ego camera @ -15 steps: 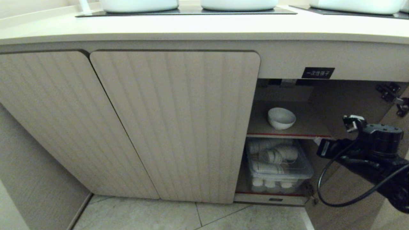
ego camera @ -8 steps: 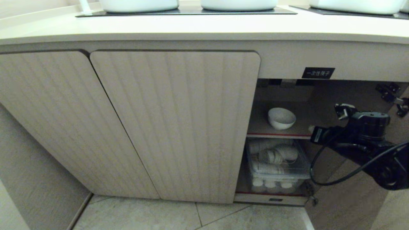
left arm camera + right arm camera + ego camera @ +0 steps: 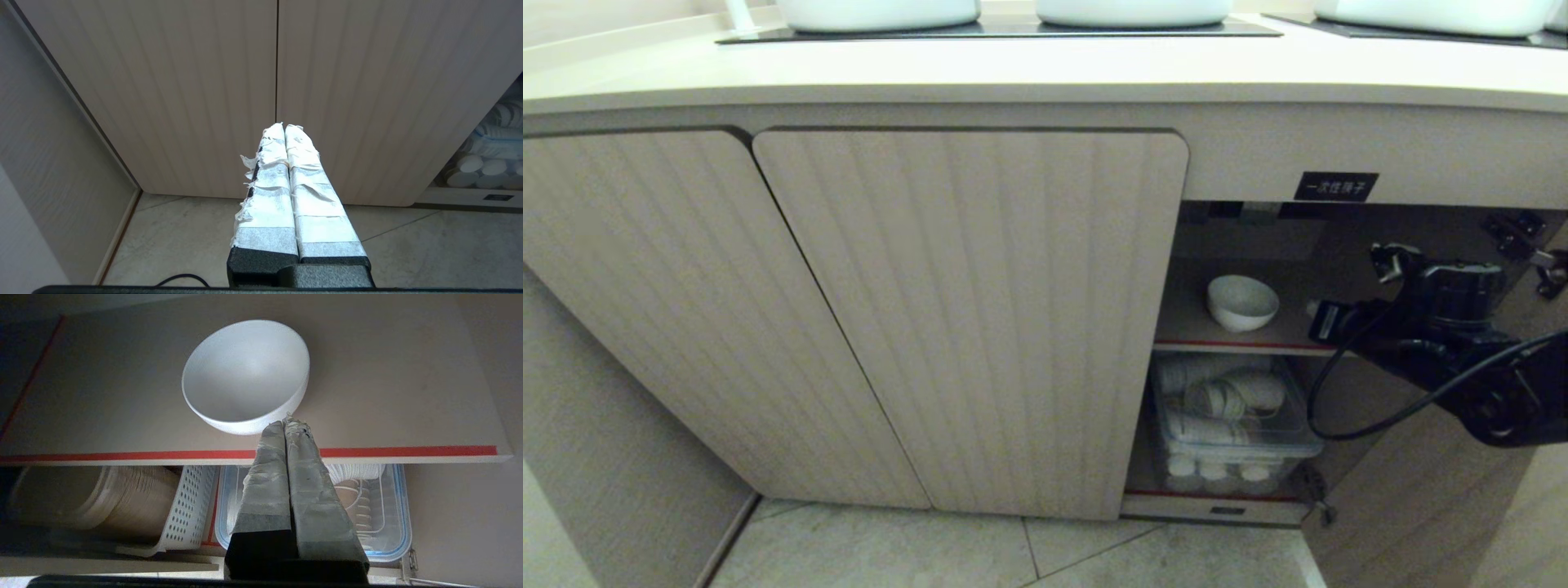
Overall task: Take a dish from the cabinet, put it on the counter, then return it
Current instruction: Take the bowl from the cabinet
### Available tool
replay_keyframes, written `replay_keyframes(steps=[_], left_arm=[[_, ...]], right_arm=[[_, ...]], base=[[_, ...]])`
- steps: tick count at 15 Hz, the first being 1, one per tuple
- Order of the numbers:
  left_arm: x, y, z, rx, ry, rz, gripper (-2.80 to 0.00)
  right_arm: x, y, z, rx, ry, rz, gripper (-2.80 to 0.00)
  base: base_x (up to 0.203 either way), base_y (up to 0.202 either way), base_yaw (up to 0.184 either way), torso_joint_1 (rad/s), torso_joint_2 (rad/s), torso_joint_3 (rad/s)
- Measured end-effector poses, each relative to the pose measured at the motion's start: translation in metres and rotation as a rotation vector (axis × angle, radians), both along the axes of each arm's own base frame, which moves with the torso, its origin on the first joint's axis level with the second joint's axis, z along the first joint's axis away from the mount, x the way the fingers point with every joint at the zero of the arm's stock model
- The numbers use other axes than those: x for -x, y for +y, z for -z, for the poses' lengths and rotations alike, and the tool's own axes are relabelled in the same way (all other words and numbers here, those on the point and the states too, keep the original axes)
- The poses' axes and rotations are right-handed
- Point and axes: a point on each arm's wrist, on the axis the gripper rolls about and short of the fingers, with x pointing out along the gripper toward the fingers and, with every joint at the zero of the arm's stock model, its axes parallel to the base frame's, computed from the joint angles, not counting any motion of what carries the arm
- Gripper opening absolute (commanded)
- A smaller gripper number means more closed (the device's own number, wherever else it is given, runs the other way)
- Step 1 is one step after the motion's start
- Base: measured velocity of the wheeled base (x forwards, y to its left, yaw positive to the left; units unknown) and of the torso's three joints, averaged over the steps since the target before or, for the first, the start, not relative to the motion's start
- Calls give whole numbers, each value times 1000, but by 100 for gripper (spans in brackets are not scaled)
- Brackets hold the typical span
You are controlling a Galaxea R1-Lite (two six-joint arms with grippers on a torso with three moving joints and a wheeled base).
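The dish (image 3: pixel 1241 302) is a small white bowl standing on the upper, red-edged shelf (image 3: pixel 1307 339) in the open right bay of the cabinet (image 3: pixel 980 327). My right gripper (image 3: pixel 1313 309) hovers just right of the dish at shelf height. In the right wrist view its taped fingers are pressed together, and the right gripper (image 3: pixel 288 422) ends just short of the near rim of the dish (image 3: pixel 245 375), holding nothing. The left gripper (image 3: pixel 284 127) is shut and empty, parked low and facing the closed ribbed doors. The counter (image 3: pixel 1045 69) runs across above the cabinet.
A clear lidded box (image 3: pixel 1233 425) of stacked white cups fills the lower shelf, with a white perforated basket (image 3: pixel 184 506) beside it. The opened door (image 3: pixel 1421 506) stands at the right below my arm. White pots (image 3: pixel 1131 10) sit on the black cooktop.
My right arm has moved left, from near the upper shelf's edge, closer to the dish. Its fingers stayed shut. The dish has not moved.
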Motion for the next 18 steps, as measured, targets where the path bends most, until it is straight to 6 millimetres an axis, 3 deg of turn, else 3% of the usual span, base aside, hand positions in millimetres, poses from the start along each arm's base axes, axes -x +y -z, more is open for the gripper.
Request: replay_keyframes(steps=[18], left_arm=[[0, 0, 0, 0, 0, 0, -280]], right_arm=[[-21, -3, 2, 0, 9, 10, -280]], base=[[0, 0, 0, 0, 0, 0]])
